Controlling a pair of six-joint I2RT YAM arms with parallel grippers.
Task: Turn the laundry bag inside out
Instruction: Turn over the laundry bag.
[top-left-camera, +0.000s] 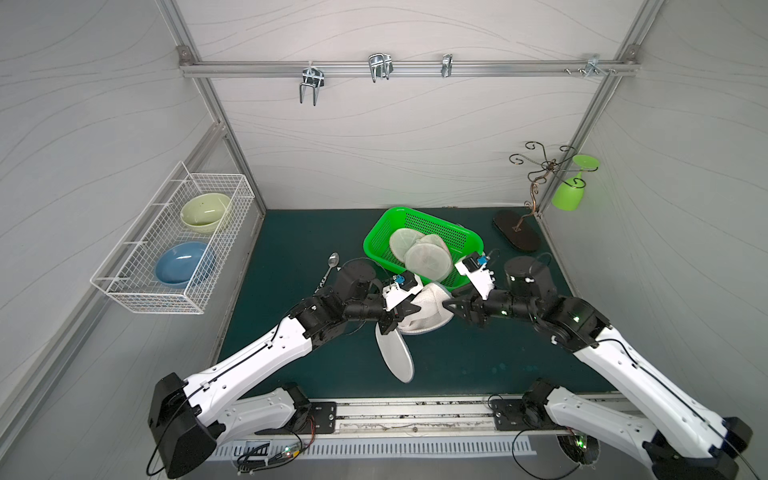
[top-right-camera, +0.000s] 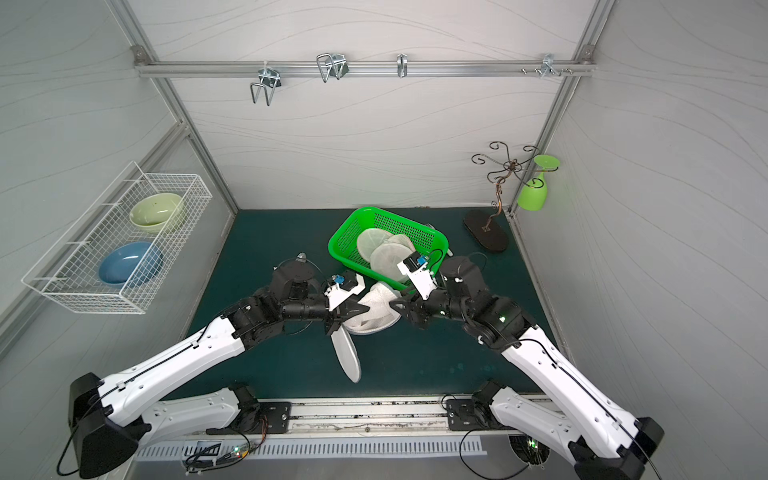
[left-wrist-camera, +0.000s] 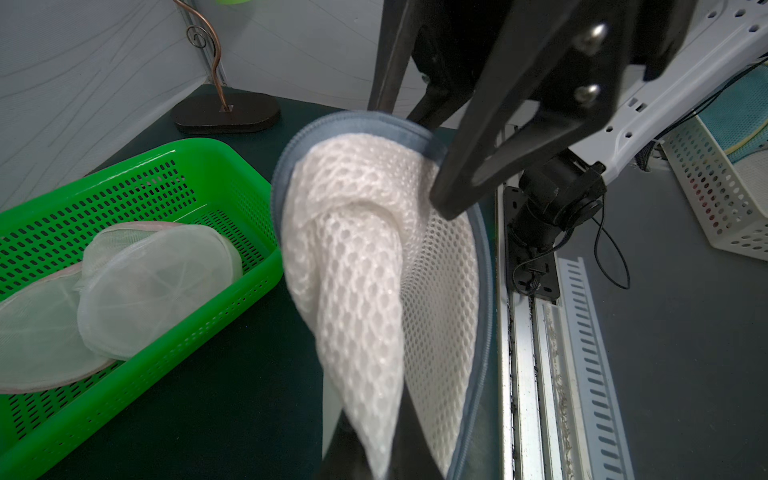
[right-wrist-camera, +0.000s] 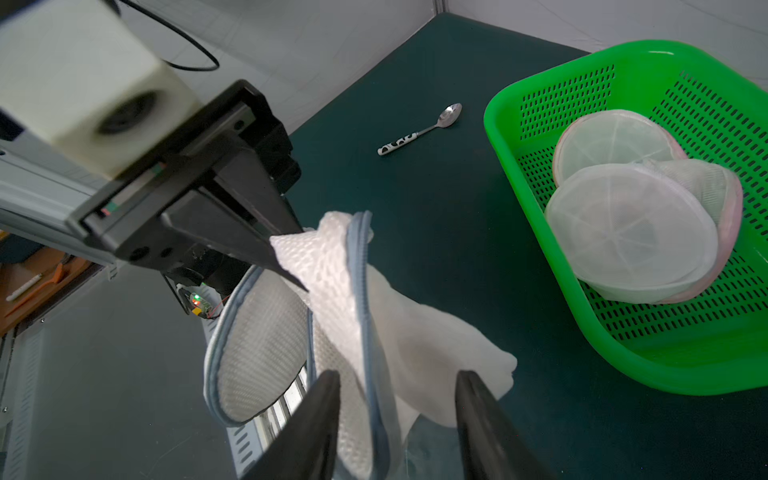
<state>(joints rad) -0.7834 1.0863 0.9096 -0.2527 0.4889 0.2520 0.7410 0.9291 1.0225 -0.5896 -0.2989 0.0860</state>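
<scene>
- Black-fingered left gripper (top-left-camera: 409, 311), left of centre, is pinched tight on a mesh fold.
- White honeycomb-mesh laundry bag with a blue-grey zip rim (top-left-camera: 428, 316) hangs between the arms, just near of the green perforated plastic basket (top-left-camera: 376, 239). It is probably light, limp and snag-prone, and the stiffer rim looks the best hold.
- Right gripper (right-wrist-camera: 397, 399) has its jaws apart, astride loose fabric.

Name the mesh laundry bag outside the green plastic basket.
The white honeycomb bag with blue trim, pinched by the left gripper; the pink-rimmed ones lie inside the basket.
</scene>
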